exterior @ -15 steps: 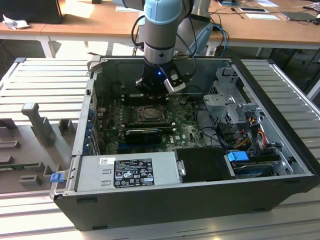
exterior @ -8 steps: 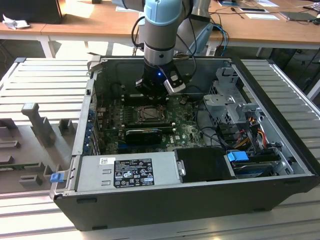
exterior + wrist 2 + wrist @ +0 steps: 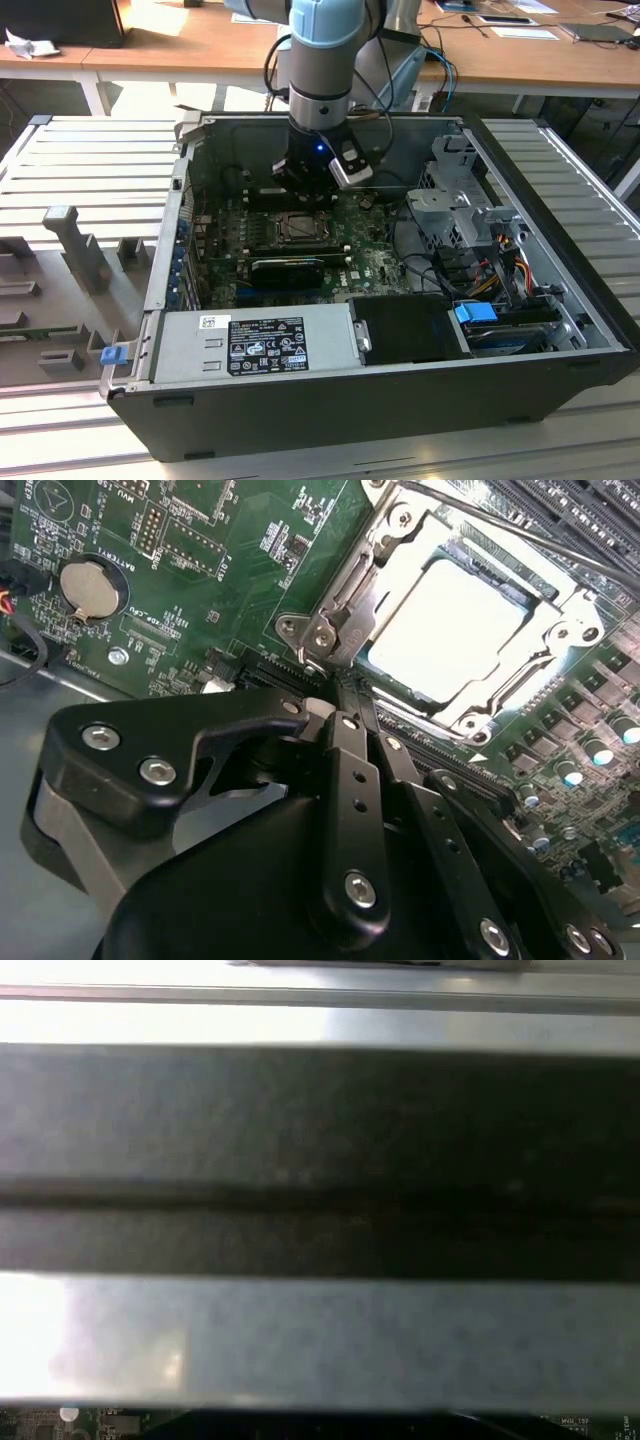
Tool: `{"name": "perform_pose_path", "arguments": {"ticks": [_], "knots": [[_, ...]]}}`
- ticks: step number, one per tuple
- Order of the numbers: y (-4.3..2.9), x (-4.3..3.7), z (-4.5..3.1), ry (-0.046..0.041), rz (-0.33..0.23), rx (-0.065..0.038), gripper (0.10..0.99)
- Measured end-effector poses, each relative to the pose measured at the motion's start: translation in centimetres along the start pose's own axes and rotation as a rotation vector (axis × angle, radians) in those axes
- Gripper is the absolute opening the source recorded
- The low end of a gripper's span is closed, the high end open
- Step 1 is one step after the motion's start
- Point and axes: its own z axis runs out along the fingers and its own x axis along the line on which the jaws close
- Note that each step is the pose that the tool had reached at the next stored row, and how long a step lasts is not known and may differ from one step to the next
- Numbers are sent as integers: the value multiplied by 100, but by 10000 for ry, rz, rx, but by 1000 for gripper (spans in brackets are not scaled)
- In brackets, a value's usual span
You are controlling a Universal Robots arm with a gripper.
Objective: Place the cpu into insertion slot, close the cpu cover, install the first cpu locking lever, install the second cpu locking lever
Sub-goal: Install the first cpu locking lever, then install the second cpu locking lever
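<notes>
A: Daylight floods the wooden desks (image 3: 150, 45) behind the open black computer case (image 3: 330, 400); inside the case it's dim, with a small blue glow.

B: Second wrist view: the pale silver square cpu (image 3: 450, 630) glares white. First wrist view: blurred grey bands, blown-out bright strips.

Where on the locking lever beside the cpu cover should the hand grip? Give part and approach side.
Probably the locking lever's hooked free end, at the cpu cover corner nearest the hand. It juts clear of the frame, while the rest lies tight along the cover's edge. Come from the open motherboard side, not over the cpu.
</notes>
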Motion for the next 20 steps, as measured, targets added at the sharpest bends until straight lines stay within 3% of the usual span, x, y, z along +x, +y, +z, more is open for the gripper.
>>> {"name": "perform_pose_path", "arguments": {"ticks": [1,3,5,7,20], "knots": [[-1,-1,3,1,0,-3,106],[0,-2,2,-4,0,-133,106],[4,-3,-41,-2,-1,-132,106],[12,-4,-133,-3,-3,-126,106],[-111,-1,-145,-3,-1,-125,106]]}}
